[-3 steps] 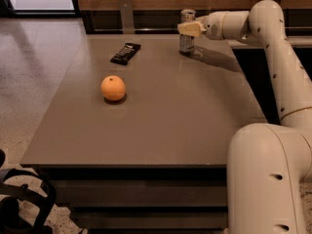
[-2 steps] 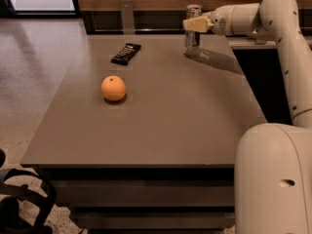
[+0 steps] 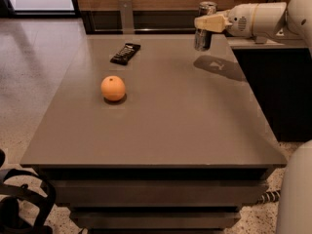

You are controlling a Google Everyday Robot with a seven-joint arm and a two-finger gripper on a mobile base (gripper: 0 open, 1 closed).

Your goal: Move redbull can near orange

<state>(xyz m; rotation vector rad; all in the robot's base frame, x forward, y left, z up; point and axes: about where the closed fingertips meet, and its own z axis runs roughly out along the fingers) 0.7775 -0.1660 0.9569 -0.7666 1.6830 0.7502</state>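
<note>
The redbull can (image 3: 203, 41) is a slim silver-grey can at the table's far right. It hangs a little above the table top, with its shadow lying apart from it to the front right. My gripper (image 3: 204, 23) reaches in from the right on a white arm and is shut on the can's middle. The orange (image 3: 113, 88) rests on the table left of centre, well to the left and nearer the front than the can.
A flat dark wrapped bar (image 3: 125, 53) lies at the far left of the grey table (image 3: 161, 135). A grey upright post (image 3: 126, 14) stands behind the far edge. A dark counter (image 3: 273, 82) adjoins the table's right side. Black gear (image 3: 19, 204) sits at the lower left.
My gripper has moved to the right and slightly up with the redbull can in it. The can's shadow now lies apart from it. The orange and the bar have not moved.
</note>
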